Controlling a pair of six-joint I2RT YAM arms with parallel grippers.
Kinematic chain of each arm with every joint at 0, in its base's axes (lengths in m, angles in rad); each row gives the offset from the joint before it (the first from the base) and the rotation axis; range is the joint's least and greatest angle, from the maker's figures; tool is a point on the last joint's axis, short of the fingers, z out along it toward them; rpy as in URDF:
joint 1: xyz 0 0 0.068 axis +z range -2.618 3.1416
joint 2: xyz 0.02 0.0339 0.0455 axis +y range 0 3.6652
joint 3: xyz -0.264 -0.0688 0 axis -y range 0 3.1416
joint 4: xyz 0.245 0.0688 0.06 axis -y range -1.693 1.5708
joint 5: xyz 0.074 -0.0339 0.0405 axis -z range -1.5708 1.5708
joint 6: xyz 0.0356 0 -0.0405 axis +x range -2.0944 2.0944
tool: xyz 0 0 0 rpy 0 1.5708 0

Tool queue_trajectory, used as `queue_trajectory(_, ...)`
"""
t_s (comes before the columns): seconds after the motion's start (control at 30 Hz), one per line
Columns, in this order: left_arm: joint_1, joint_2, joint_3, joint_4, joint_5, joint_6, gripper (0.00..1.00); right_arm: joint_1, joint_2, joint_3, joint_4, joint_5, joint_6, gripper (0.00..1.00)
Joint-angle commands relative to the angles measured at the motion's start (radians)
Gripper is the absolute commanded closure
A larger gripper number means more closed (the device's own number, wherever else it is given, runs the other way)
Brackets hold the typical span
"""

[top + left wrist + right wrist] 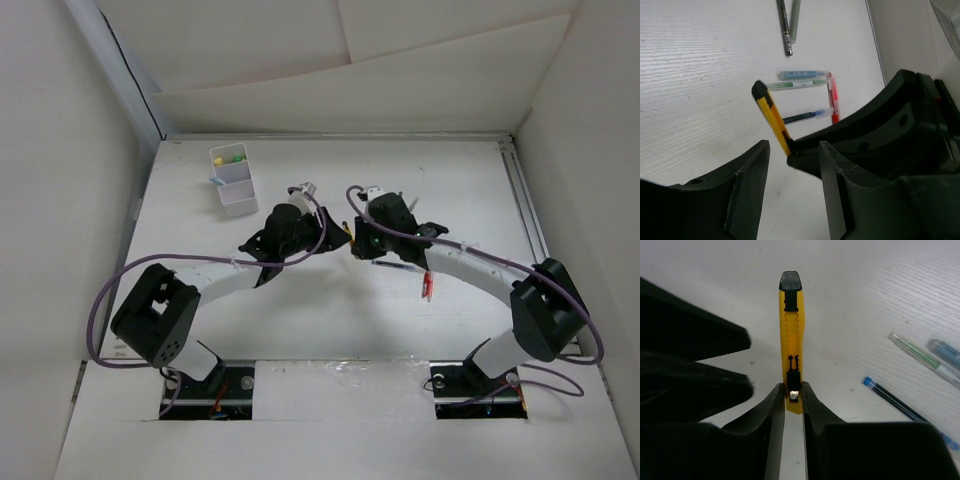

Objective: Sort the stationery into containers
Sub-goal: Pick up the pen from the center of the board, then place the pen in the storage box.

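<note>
Right hand (792, 391), yellow cutter (791, 325) clamped, jutting ahead

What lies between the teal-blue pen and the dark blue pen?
The green pen, close beside the teal-blue pen; then bare table up to the dark blue pen. Clearest in the left wrist view.

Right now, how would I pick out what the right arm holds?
Look at the middle of the white table. There the right gripper pinches a cutter by one end. It is flat, bright yellow and black-capped, unlike the thin pens lying nearby.
</note>
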Motion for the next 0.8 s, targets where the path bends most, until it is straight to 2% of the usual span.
queue_trajectory(0.0, -0.001, 0.011, 0.04, 0.043, 0.006, -0.002, 0.59, 0.041, 0.02, 0.049, 0.071, -0.016, -0.013, 1.0)
queue_trajectory(0.33, -0.001, 0.009, 0.052, -0.009, -0.145, 0.016, 0.74, 0.087, 0.03, 0.08, 0.071, -0.002, -0.022, 1.0)
queue_trajectory(0.53, -0.001, -0.035, 0.063, -0.088, -0.2, 0.026, 0.74, 0.076, 0.012, 0.069, 0.062, 0.033, -0.031, 1.0)
queue_trajectory(0.6, -0.001, -0.06, 0.063, -0.099, -0.21, 0.026, 0.67, 0.076, 0.003, 0.058, 0.062, 0.042, -0.031, 1.0)
queue_trajectory(0.77, -0.001, -0.069, 0.074, -0.128, -0.201, 0.035, 0.59, 0.067, -0.019, 0.058, 0.062, 0.053, -0.031, 1.0)
